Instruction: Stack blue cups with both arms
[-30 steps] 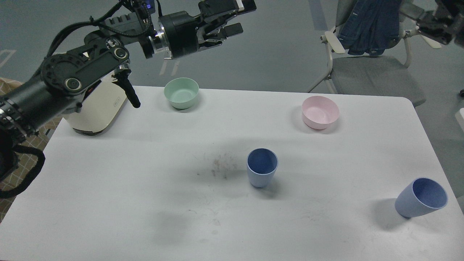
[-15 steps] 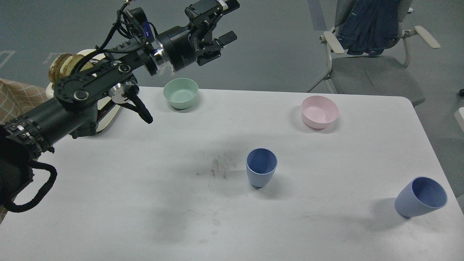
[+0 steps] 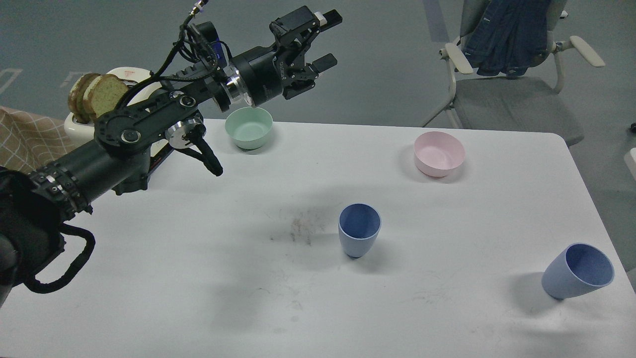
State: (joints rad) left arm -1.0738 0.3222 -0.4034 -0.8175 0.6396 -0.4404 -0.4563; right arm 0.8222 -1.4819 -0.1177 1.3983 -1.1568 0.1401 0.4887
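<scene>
Since half a second ago, my left gripper has swung slightly right, fingers spread and empty, above and beyond the green bowl. Right of that bowl and nearer me, one blue cup stands upright mid-surface; the other blue cup sits far right, awaiting my unseen right gripper.

Two upright blue cups well apart on white table, left end effector splayed above.
</scene>
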